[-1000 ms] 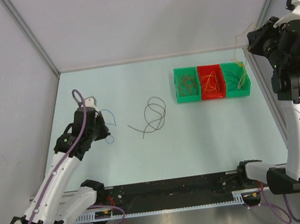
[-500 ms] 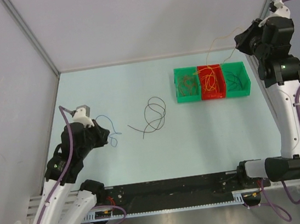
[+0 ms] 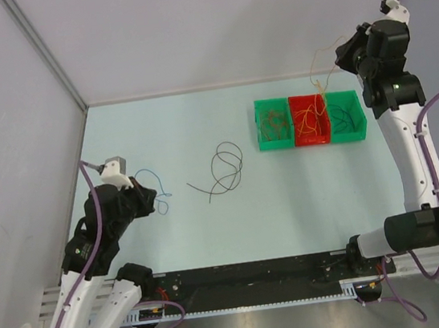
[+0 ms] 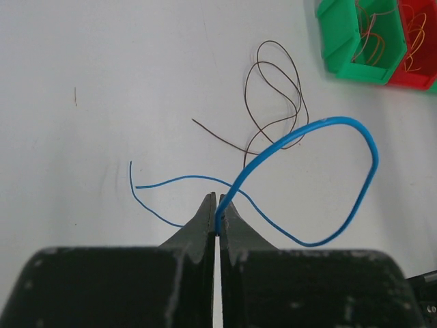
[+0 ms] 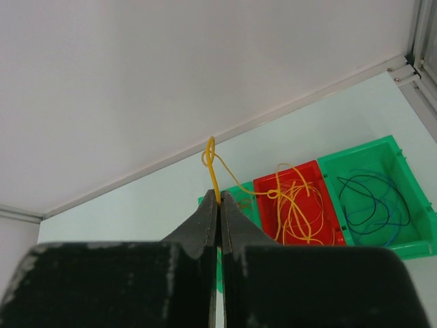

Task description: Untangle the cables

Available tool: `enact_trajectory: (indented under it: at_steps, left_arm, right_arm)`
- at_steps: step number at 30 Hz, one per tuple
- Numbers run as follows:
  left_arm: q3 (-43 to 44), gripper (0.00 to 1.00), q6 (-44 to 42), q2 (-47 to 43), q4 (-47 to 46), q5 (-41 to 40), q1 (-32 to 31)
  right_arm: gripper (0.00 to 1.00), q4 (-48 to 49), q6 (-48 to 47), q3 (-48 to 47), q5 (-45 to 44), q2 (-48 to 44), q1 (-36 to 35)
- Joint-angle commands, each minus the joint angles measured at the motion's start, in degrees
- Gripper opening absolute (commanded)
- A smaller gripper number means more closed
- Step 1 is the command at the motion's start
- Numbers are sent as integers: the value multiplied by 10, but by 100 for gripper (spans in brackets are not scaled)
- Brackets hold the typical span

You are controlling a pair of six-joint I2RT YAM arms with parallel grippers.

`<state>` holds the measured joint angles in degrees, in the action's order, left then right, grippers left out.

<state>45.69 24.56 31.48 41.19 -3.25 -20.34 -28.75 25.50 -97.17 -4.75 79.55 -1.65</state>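
My left gripper point(image 3: 151, 197) is shut on a blue cable point(image 3: 158, 181) at the left of the table. In the left wrist view the blue cable point(image 4: 341, 124) rises from the closed tips point(image 4: 218, 206) in a big loop, its tail lying on the table. A dark brown cable point(image 3: 224, 169) lies coiled mid-table, apart from the blue one; it also shows in the left wrist view point(image 4: 276, 96). My right gripper point(image 3: 342, 52) is raised at the back right and shut on an orange-yellow cable point(image 5: 214, 167). That cable hangs down into the red bin point(image 3: 312, 139).
Three bins stand in a row at the back right: a green one point(image 3: 265, 143) with brownish wires, the red one point(image 5: 265, 212) with orange-yellow wires, a green one point(image 5: 382, 247) with blue and dark wires. Enclosure walls stand close on both sides and behind.
My right gripper has swung down and to the left, carrying the orange-yellow cable from over the right green bin to the red bin. My left arm has risen a little with the blue cable.
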Motion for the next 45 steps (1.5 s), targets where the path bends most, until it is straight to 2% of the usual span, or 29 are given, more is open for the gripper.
enact_trajectory:
  at_steps: [1,23,30,34,45]
  left_arm:
    - [-3,0,6,-4,-15,-10,9]
    - [4,0,-1,15,-10,-10,34]
    - [32,0,-37,41,0,-73,34]
    - [19,0,-31,44,-14,-37,34]
    - [15,0,-35,43,-23,-26,33]
  right_arm:
    - [0,41,-2,11,-18,16,2]
    - [0,97,-13,101,1,58,6]
    - [0,99,-15,116,3,76,-2]
    - [0,99,-15,124,-10,90,-9]
    - [0,110,-2,141,-34,145,-18]
